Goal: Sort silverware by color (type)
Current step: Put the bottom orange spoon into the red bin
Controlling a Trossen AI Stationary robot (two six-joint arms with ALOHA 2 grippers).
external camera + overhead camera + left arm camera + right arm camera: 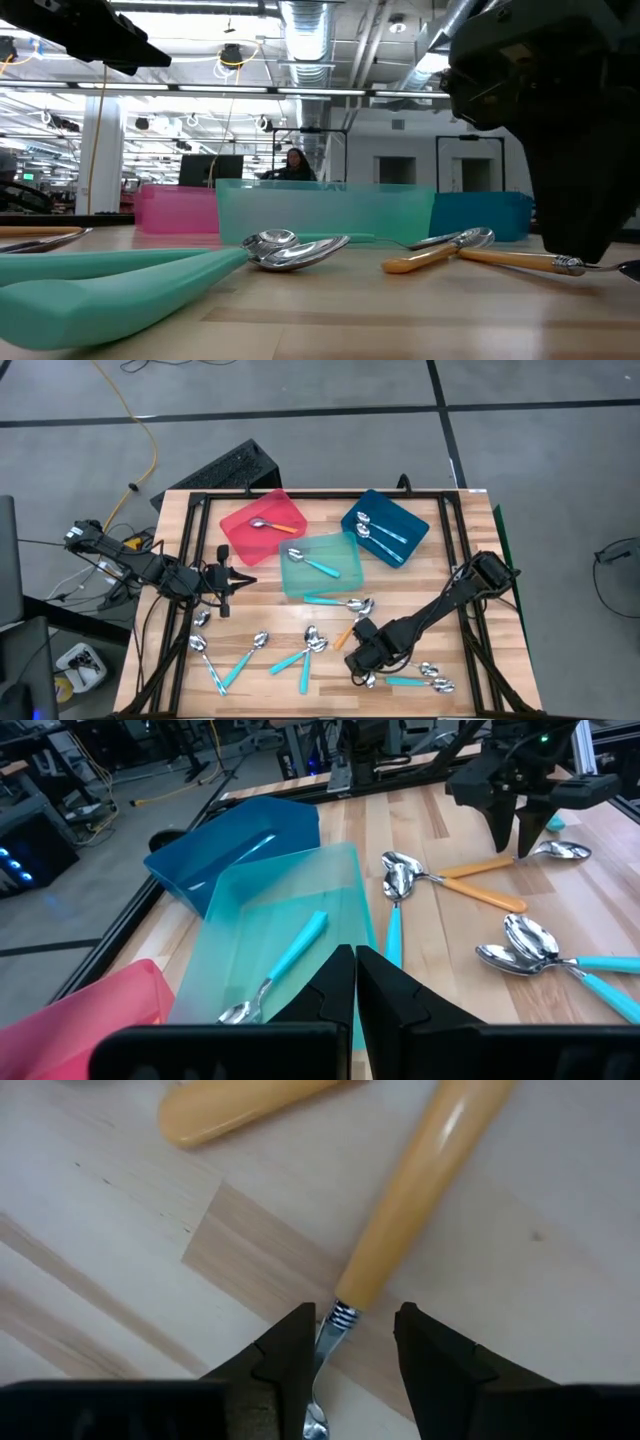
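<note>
Half the orange spoon (420, 1190) hides below right gripper (350, 1342) jaws.

Both arms are dark, near-black, built of blocky jointed segments. Left hand (355, 982): two matte black wedge-shaped fingers (400, 1000) with angular faceted faces. Right hand (355, 1355): matching black fingers (285, 1355) with bevelled tips. Dark cables run along the left arm (120, 555). The right arm (450, 600) has a bulky black wrist housing.
</note>
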